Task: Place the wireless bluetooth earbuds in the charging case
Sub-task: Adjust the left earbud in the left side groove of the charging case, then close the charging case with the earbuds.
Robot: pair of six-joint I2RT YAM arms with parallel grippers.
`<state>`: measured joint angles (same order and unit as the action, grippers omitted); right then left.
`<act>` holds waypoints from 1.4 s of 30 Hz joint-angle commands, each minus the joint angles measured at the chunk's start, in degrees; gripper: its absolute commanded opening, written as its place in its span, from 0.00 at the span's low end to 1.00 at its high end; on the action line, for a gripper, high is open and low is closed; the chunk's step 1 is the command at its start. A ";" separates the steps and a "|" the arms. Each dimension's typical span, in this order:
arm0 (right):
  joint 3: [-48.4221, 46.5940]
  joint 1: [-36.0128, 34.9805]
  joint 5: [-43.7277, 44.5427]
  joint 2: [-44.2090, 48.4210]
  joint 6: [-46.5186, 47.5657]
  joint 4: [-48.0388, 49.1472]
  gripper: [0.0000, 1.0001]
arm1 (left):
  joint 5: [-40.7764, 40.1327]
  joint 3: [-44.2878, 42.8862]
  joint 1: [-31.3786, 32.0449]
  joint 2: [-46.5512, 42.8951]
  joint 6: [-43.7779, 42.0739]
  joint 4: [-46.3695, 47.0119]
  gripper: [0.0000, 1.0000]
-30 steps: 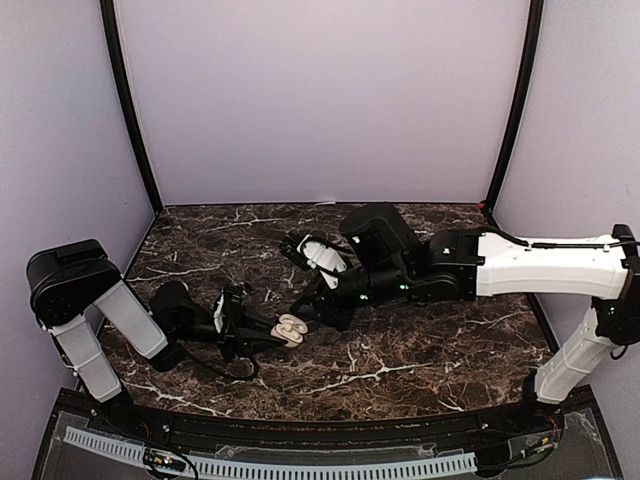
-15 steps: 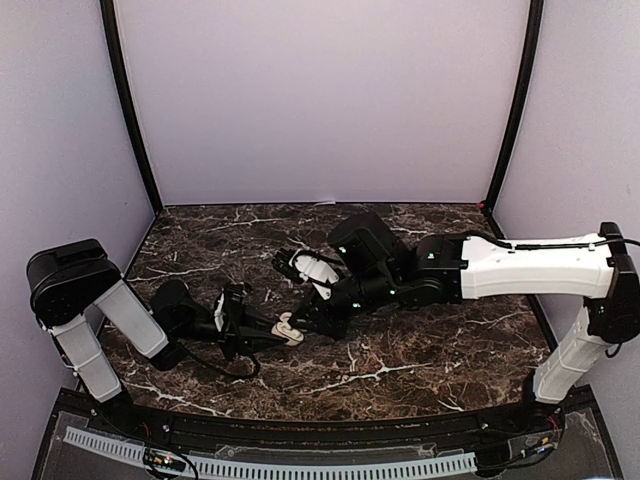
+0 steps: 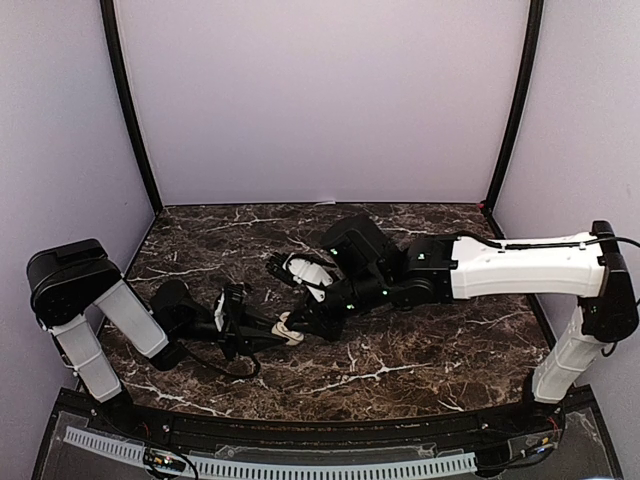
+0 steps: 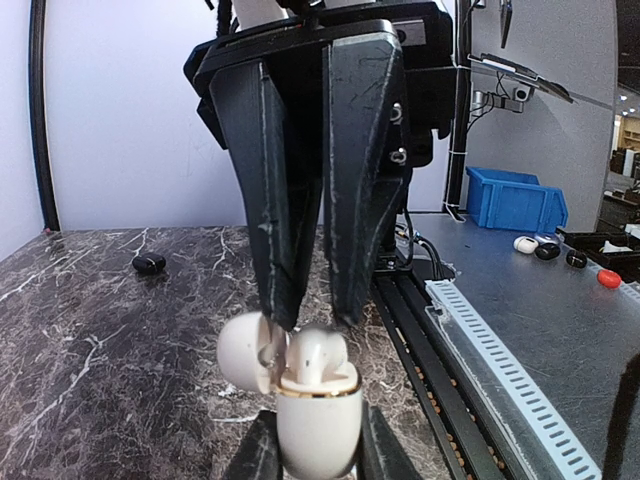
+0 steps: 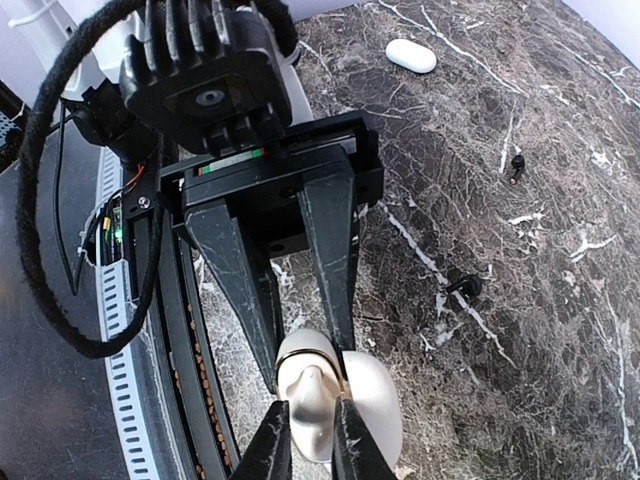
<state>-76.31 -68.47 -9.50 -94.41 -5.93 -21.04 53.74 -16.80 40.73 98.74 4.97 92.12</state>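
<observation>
Clamps an open white charging case [image 4: 318, 420] upright in the left gripper [image 4: 318, 452], left of centre on the dark marble table [image 4: 90, 330]. Seats one white earbud [image 4: 320, 352] in its mouth, beside the lid [image 4: 245, 350]. Straddles that earbud with the right gripper [image 4: 312, 315], fingers narrowed; cannot tell whether pinching.

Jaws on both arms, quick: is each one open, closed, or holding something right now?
Left gripper: jaws closed on the charging case, lid open.
Right gripper: jaws part open around an earbud sitting in that case.
</observation>
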 commanded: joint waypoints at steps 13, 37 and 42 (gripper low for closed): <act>-0.80 0.18 -0.22 1.23 -1.06 1.60 0.13 | -1.16 -0.27 0.14 0.05 -0.49 12.92 0.00; 6.88 7.38 -15.48 -1.95 -2.75 11.66 0.03 | 4.71 -2.42 0.23 -3.22 4.42 12.92 0.00; 7.57 7.47 -21.74 -1.66 -2.59 14.27 0.02 | 4.83 -2.71 0.27 -2.79 4.86 12.91 0.00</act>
<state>-68.03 -61.32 -23.05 -97.51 -9.26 -11.94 57.12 -18.70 40.77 97.17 8.75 92.18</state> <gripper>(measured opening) 0.019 0.229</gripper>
